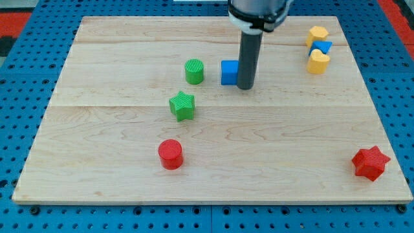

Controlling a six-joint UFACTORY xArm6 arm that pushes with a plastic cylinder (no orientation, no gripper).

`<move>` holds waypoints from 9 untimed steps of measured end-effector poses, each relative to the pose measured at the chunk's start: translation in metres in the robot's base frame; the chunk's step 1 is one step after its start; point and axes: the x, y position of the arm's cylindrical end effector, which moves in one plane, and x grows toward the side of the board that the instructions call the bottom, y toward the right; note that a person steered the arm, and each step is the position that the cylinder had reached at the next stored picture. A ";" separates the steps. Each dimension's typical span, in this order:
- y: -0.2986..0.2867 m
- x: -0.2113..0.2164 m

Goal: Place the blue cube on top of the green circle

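Note:
The blue cube [229, 72] sits on the wooden board in the upper middle of the view. The green circle [194, 71], a short green cylinder, stands a short gap to the cube's left. My tip [245, 87] is the lower end of the dark rod, right against the cube's right side. The rod hides the cube's right edge.
A green star [182, 106] lies below the green circle. A red cylinder [171, 154] is lower down. A red star [370, 162] is at the bottom right. At the top right, a yellow block [317, 34], a small blue block [321, 47] and a yellow heart [317, 62] cluster together.

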 end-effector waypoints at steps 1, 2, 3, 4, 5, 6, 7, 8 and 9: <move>-0.045 -0.044; -0.057 -0.048; -0.065 -0.052; -0.043 -0.057; 0.006 -0.045; 0.065 0.005; 0.138 0.026; 0.180 0.007; 0.148 -0.030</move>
